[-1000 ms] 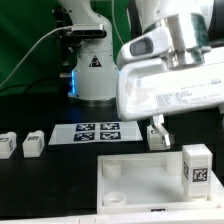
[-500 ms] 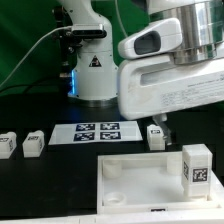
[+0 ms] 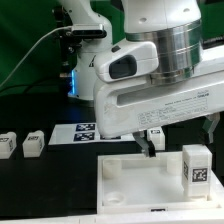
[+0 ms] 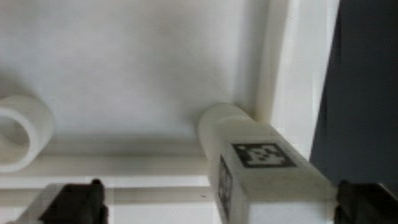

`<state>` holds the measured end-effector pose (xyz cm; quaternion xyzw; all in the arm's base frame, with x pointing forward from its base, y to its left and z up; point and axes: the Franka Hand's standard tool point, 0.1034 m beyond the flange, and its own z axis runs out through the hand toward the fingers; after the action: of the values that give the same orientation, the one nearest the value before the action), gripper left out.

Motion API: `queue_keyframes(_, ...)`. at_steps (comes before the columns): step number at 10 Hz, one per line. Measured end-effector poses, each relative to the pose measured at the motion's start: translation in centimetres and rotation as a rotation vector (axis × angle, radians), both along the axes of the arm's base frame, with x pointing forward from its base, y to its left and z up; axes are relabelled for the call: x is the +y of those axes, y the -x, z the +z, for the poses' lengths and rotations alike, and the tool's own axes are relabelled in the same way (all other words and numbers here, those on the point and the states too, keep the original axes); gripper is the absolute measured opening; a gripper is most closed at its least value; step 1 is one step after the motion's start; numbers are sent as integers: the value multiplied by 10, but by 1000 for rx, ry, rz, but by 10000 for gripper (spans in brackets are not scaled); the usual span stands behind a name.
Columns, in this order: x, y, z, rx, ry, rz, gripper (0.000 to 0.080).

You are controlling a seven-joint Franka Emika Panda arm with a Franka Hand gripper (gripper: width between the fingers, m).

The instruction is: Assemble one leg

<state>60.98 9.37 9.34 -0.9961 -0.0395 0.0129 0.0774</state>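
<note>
A white leg [image 3: 196,165] with a black-and-white tag stands upright on the right corner of the big white plate [image 3: 130,178]. In the wrist view the same leg [image 4: 263,160] rises between my two dark fingertips [image 4: 71,202], near the plate's edge [image 4: 285,70]. My gripper [image 3: 178,137] hangs above and slightly behind this leg; in the wrist view my gripper [image 4: 217,205] is open wide and holds nothing. Another leg [image 3: 156,135] lies on the table just behind the plate. Two more legs [image 3: 8,144] [image 3: 34,142] lie at the exterior view's left.
The marker board [image 3: 84,130] lies behind the plate, half covered by my arm. The robot base [image 3: 92,70] stands at the back. A round corner socket [image 4: 18,130] of the plate shows in the wrist view. Black table [image 4: 365,80] lies beyond the plate's edge.
My arm has turned and swung toward the exterior view's left and forward, now covering much of the marker board. The fingers have left the leg behind the plate and straddle the upright leg's side.
</note>
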Motion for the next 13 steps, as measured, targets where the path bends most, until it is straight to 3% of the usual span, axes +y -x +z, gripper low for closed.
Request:
queue_keyframes(3, 4, -7, 6, 120, 44, -92, 649)
queue_keyframes(5, 6, -14, 12, 125, 49, -111, 649)
queue_keyframes(9, 6, -12, 9, 129, 50, -115, 649)
queue_keyframes(10, 8, -12, 5, 129, 54, -125, 649)
queue_keyframes(11, 23, -13, -11, 117, 61, -119, 649)
queue_keyframes(13, 25, -13, -16, 115, 62, -124, 649)
